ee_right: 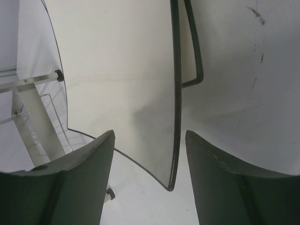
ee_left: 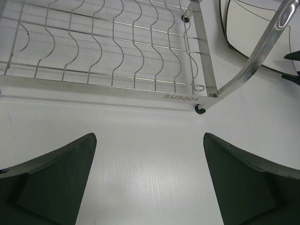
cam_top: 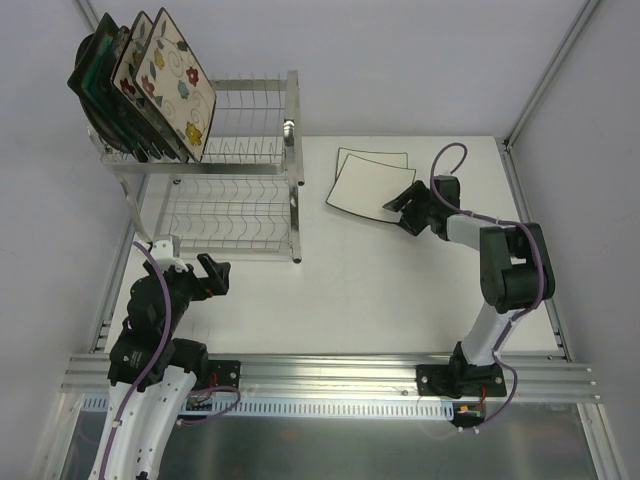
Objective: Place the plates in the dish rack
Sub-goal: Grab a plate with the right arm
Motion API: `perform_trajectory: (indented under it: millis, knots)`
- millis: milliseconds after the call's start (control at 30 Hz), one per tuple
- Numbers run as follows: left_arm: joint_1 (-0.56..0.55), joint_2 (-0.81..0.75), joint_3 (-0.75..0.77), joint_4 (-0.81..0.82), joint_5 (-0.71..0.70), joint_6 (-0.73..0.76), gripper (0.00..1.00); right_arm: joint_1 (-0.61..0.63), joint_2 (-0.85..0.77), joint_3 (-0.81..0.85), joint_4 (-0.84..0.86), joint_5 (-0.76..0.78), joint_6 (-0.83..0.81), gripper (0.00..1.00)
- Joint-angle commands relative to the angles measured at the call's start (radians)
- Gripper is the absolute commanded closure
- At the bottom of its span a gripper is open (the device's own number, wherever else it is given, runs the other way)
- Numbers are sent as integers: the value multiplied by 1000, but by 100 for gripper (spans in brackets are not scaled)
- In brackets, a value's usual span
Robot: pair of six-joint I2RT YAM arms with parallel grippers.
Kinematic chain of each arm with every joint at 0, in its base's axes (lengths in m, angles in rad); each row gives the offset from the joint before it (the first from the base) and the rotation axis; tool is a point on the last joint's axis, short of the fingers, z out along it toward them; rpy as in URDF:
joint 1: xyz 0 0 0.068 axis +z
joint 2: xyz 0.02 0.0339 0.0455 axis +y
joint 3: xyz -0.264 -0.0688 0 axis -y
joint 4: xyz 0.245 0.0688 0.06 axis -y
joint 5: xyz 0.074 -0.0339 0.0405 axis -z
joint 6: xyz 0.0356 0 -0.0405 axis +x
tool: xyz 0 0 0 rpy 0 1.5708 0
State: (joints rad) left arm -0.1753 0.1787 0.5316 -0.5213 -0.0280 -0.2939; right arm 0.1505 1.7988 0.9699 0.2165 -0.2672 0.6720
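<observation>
Plates point(cam_top: 150, 85) stand upright at the left end of the dish rack's point(cam_top: 245, 150) top tier, while a white square plate point(cam_top: 365, 190) rests on the table point(cam_top: 400, 290) to the rack's right. The right gripper point(cam_top: 402, 205) has its fingers spread either side of that plate's corner, not clamped. The left gripper point(cam_top: 215, 272) hovers wide open near the rack's lower front corner.

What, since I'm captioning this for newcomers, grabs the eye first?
Patterned plates standing on edge in the upper tier of the dish rack, at its left end, stand out first. Next, the white square plate on the table right of the rack, with the right claw open at its edge.
</observation>
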Motion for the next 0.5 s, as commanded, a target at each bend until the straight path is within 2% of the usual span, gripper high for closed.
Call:
perform_trajectory:
  millis: [0,267,467]
  knots:
    - [3,-1,-5,26,7,-2,1,-8,20,9,64,3,3,35]
    - [5,-4,-4,26,7,-2,1,-16,8,-8,72,33,11,52]
    - [3,-2,-4,26,11,-1,1,-22,-2,-23,78,36,11,70]
